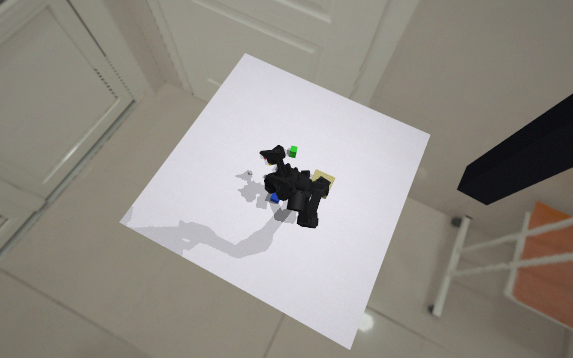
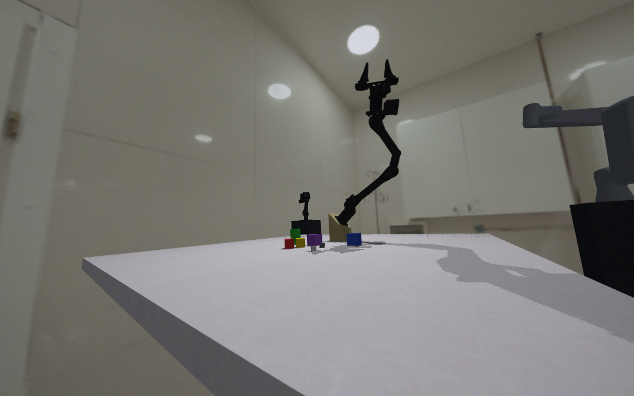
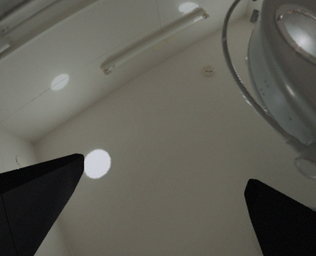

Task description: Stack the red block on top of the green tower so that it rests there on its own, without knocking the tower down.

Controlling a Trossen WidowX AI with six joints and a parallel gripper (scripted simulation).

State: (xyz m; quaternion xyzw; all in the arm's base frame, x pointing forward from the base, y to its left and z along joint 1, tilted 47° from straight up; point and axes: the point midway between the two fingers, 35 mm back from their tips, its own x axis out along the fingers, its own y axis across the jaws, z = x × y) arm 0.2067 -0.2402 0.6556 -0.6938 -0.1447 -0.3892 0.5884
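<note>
White table (image 2: 339,315) is carrying a cluster of small blocks near the arm's base. Gripper (image 2: 374,70) is pointing at the ceiling, fingers spread wide, holding nothing. Red block (image 2: 288,243) is sitting on the table, just beside the yellow block (image 2: 300,242); green tower (image 2: 295,233) is standing close behind them. Risks, as judged: the long descent is likely bringing wide fingers among crowded blocks, so a finger could be clipping the tower or nudging the yellow neighbour while closing on red.
</note>
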